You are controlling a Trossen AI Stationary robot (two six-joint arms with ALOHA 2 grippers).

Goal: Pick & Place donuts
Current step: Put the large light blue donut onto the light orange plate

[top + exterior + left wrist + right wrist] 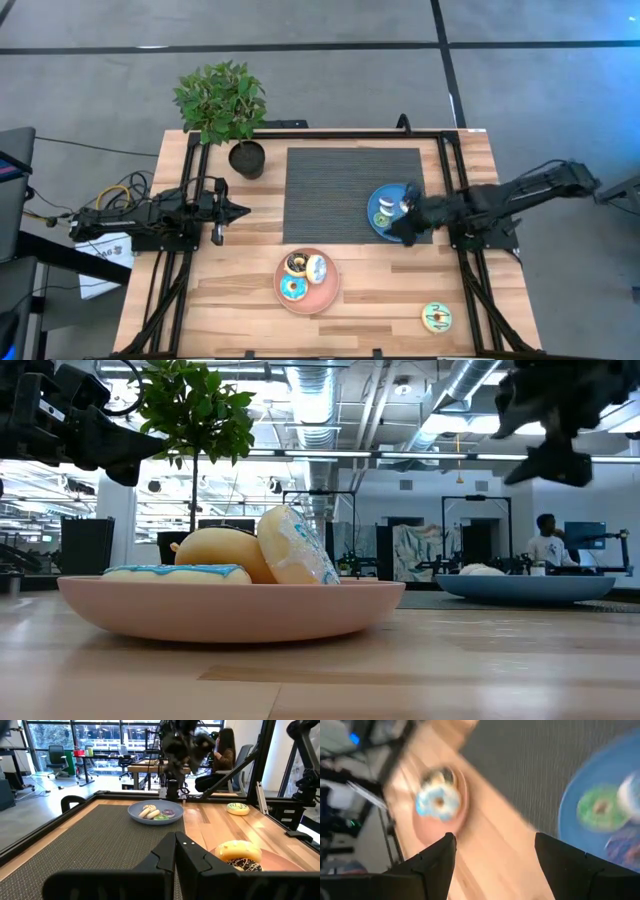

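Three larger donuts, dark brown (297, 263), white (317, 268) and blue (293, 289), lie on the pink plate (330, 295). Small donuts, cream (149, 812), purple (168, 812) and green (161, 817), lie on the blue plate (378, 198). A green-yellow donut (437, 317) rests flat on the wood near the front right. My right gripper (495, 855) hangs open above the blue plate's near edge, tilted down, nothing between its fingers. My left gripper (236, 212) waits shut at the table's left, pointing level toward the mat.
A dark ribbed mat (330, 190) covers the table's middle. A potted plant (225, 110) stands at the far left corner. Black frame rails (450, 170) run along the sides and far edge. Bare wood lies between the pink plate and the green-yellow donut.
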